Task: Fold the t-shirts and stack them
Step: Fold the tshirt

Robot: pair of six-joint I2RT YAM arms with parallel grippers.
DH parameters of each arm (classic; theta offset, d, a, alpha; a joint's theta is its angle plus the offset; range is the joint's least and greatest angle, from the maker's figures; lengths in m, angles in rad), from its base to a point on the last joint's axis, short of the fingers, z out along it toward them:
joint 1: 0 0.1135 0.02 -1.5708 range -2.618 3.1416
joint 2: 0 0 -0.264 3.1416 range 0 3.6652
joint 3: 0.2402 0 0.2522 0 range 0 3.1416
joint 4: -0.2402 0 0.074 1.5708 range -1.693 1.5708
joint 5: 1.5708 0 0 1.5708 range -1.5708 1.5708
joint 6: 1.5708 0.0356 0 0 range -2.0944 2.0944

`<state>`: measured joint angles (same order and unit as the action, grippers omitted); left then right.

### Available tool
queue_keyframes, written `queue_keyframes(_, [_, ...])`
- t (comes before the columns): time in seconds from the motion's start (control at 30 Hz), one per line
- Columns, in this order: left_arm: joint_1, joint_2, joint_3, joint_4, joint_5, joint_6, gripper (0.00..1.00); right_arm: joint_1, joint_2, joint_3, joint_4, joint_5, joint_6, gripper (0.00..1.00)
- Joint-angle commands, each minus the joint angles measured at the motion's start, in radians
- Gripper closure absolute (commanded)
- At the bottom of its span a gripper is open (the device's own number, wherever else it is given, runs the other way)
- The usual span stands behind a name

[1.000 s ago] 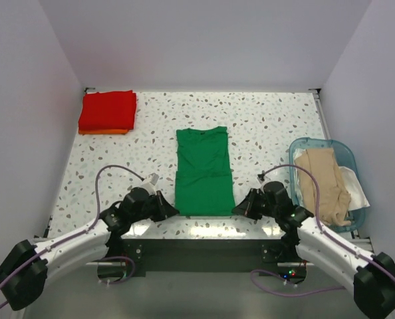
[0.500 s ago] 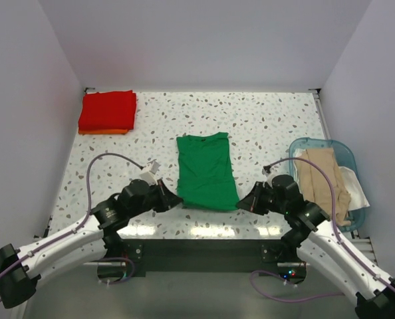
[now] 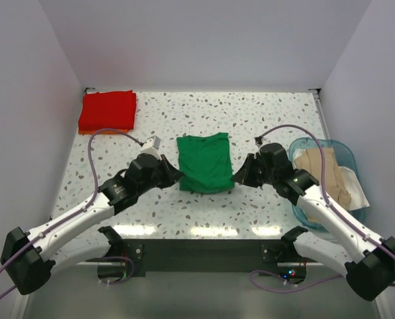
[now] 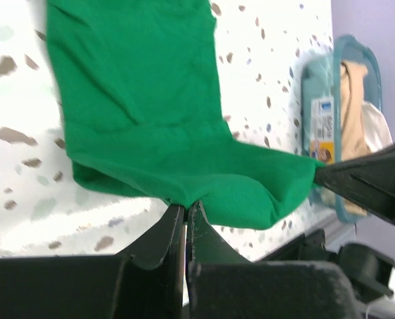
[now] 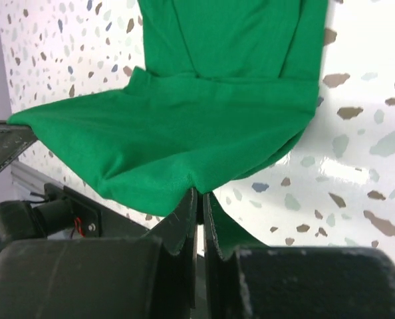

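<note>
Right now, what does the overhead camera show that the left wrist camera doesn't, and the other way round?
Only the overhead view shows the folded red shirt in the far left corner. Only the left wrist view shows the left fingers pinched shut on the green shirt's hem, and a label on the blue basket. Both show the green shirt with its near end lifted, the basket and the beige shirt in it.

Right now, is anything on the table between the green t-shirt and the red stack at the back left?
Nothing visible. The left pincer and right pincer grip the green t-shirt; only bare table lies between it and the red stack.
</note>
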<state>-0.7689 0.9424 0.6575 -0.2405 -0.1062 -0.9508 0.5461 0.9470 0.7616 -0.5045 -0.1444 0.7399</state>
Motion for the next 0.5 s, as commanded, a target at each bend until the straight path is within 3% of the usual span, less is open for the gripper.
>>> queue_keyframes(0.0, [0.091,0.068,0.066,0.072,0.067,0.060,1.00,-0.021,0.079,0.094,0.067,0.028,-0.045,0.99])
queue_keyframes(0.47, [0.316,0.436,0.300,0.194,0.278,0.103,1.00,-0.219,0.524,0.373,0.178,-0.155,-0.074,1.00])
